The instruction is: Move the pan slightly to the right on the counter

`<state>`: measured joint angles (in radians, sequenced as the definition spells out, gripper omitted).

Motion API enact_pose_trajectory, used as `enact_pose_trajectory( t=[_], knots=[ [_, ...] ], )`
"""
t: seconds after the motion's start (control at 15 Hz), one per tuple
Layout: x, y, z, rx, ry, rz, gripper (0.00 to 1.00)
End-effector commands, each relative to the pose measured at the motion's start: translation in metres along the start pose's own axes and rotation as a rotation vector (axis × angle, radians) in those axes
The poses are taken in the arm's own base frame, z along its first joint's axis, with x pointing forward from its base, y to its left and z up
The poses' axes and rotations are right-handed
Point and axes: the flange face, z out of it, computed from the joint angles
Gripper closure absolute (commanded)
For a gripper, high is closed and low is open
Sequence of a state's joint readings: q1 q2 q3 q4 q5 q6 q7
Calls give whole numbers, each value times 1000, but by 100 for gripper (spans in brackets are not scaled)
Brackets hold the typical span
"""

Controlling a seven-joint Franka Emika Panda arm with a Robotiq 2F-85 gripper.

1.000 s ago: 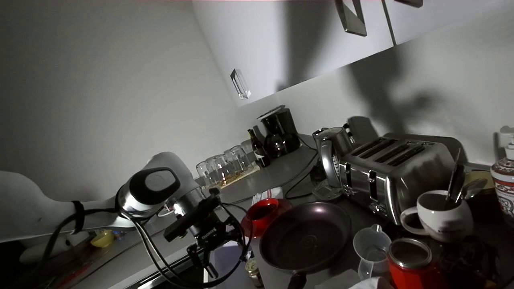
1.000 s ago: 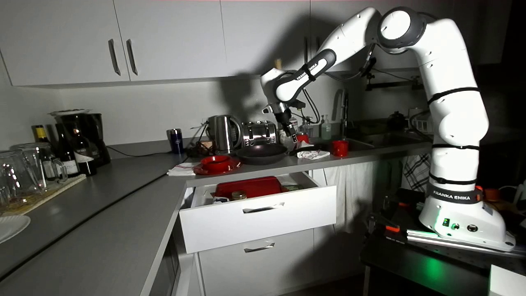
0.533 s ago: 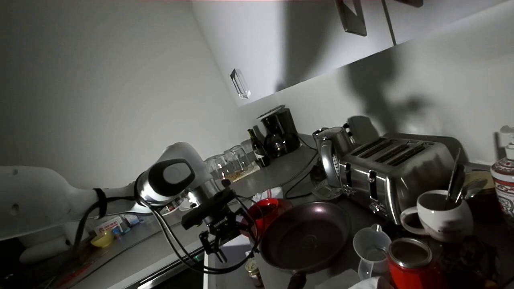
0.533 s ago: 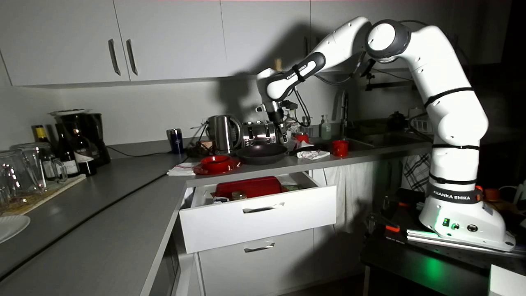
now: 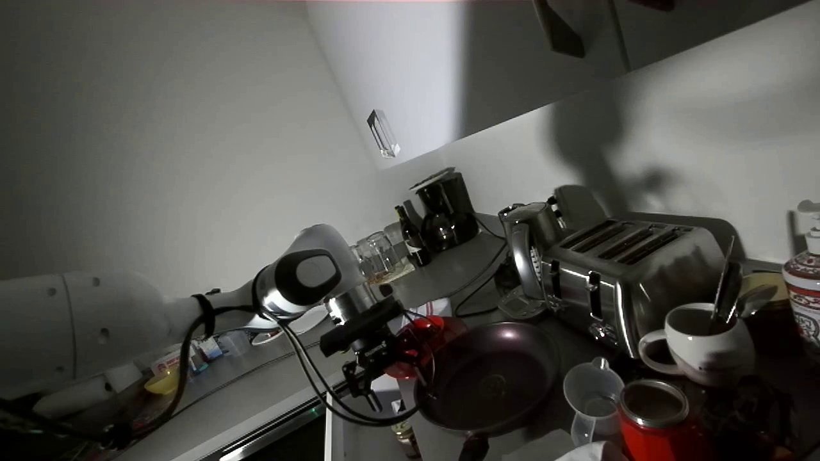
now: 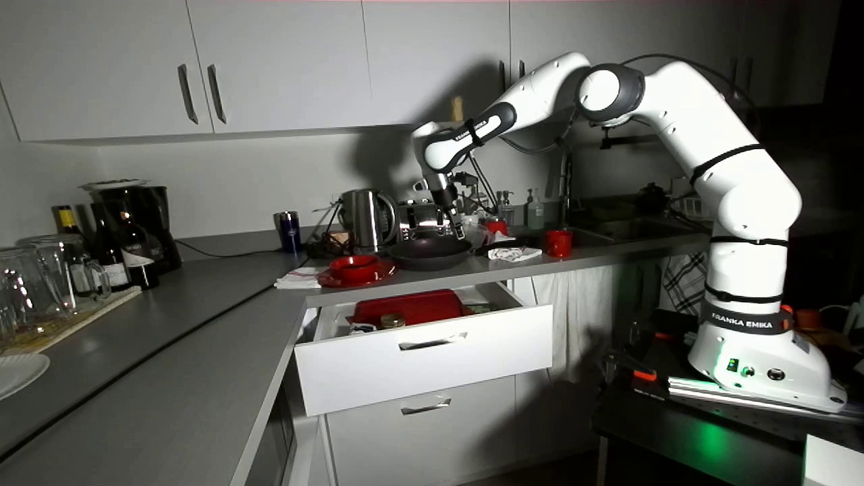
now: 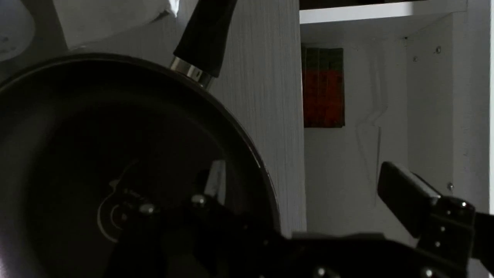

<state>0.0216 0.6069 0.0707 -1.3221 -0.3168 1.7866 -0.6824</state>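
Pan [image 5: 488,378] hasn't budged fwiw, it's flat on the counter [image 6: 202,364], just right of the red bowl [image 6: 356,268] in an exterior view. Arm [image 6: 705,131] has swung in over the front rim this last sec, so imo I'm lining up, no push yet. Gripper [image 7: 303,172] is spread wide w/ nothing held: one finger [image 7: 216,181] above the pan's inside, the other past the rim, over the pulled-out drawer [image 7: 351,154]. Can't tell from here if it touches.

1. In an exterior view we see pale wall cabinets [image 6: 290,64] along the top.
2. Below centre there, we see a pulled-out white drawer [image 6: 425,364].
3. The upper right corner we find nearly black.
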Motion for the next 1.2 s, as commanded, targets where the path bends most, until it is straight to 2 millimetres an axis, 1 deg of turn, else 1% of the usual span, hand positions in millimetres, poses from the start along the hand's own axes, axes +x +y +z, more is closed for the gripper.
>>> enact_pose_trajectory(
  t=[0.0, 0.2, 0.4, 0.6, 0.8, 1.13],
  knots=[
    [19, 12, 3, 77, 38, -34, 0],
    [32, 10, 5, 114, 62, -71, 0],
    [41, 8, 7, 94, 39, -113, 0],
    [48, 7, 14, 73, 11, -142, 0],
    [54, 11, 22, 53, 27, -128, 0],
    [63, 24, 32, 17, 127, -83, 0]
  ],
)
